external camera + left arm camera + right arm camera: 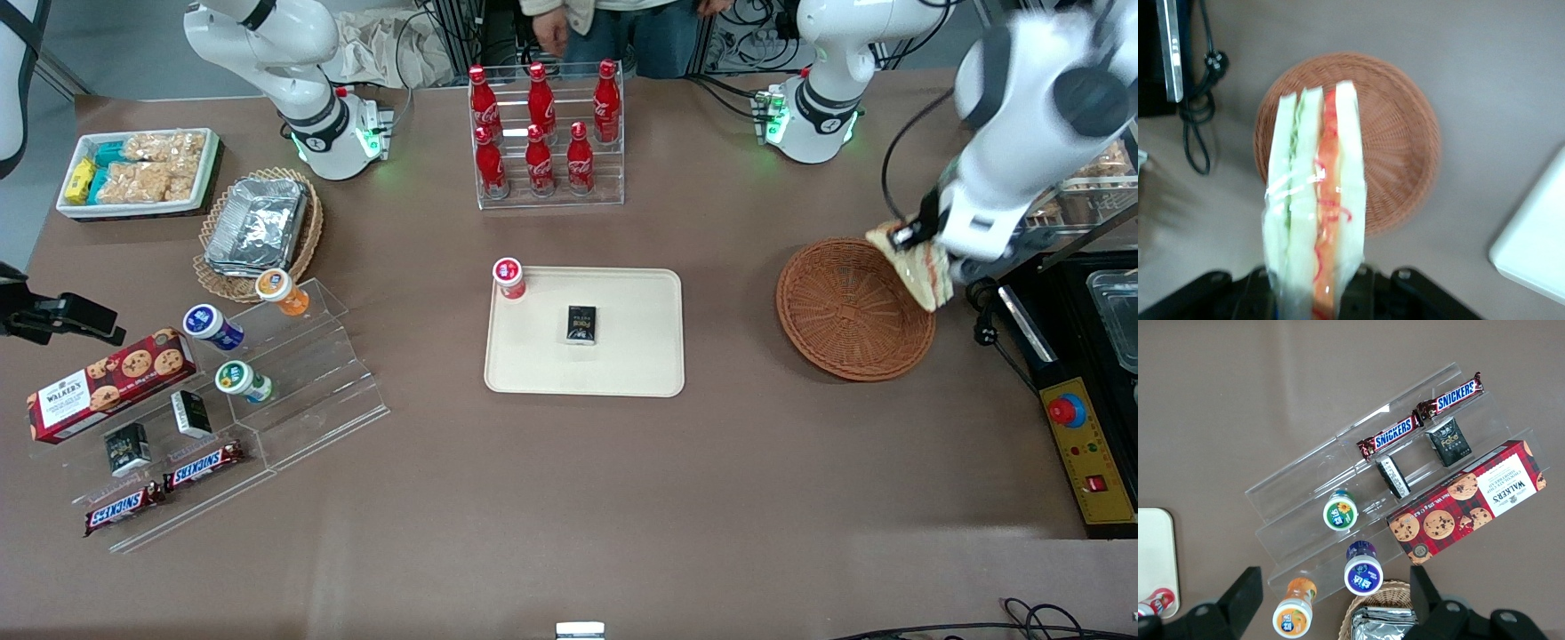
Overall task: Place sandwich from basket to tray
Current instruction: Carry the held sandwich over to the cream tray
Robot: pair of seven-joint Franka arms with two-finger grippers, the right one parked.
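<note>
The gripper [916, 236] is hovering over the rim of the basket [845, 311] at the working arm's end of the bench [569, 498], clamping the sandwich [916, 262] at one end. The sandwich is hanging clear above the basket, not touching it. In the wrist view its long axis is running straight out from the gripper [1313, 293], with the sandwich [1315, 200] standing on edge so its bread and filling layers are showing as stripes over the basket [1398, 140].

Open bench is lying between the basket and the tray [640, 364], with nothing standing in that gap; the tray's corner [1531, 257] is showing near the basket. On the tray a small dark packet [581, 324] is sitting near the middle, and a red-capped cup [508, 277] is standing at the corner toward the parked arm. The tray's half nearer the basket is bare.

A rack of red bottles [544, 133] is standing farther from the front camera than the tray. A black box with a cable [982, 311] is sitting just beside the basket.
</note>
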